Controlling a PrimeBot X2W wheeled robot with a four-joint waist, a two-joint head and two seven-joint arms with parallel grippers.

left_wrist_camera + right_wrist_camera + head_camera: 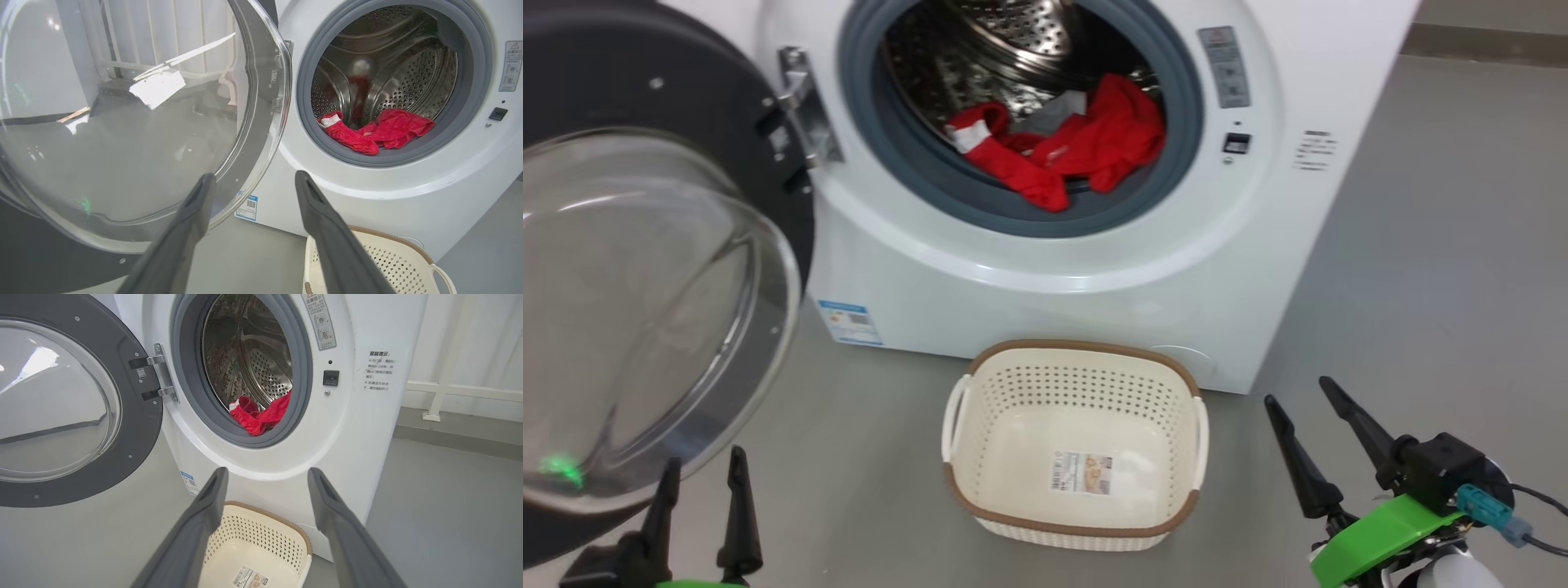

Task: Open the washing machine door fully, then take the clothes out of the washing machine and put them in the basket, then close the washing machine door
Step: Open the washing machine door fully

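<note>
At the far left the washing machine door (645,310) stands wide open on its hinge, its glass bowl facing the robot, so the opening step looks done. Just below it the left tool (704,457) hangs low over the floor, fingers spread and holding nothing.

To the right is the washing machine (1054,310). The clothes (1086,147), a red heap with a bit of white trim and a grey piece behind, lie at the front bottom of the drum and partly over the grey gasket. None are out yet, so the unloading step is just starting.

The basket (1086,347) sits on the floor right in front of the machine, below the opening, holding no clothes.

At the far right the right tool (1296,389) also stands open and empty. The next move probably calls for one arm to rise and reach through the gasket, close on a thick fold of red fabric and lift it clear of the lip before lowering it into the basket.
</note>
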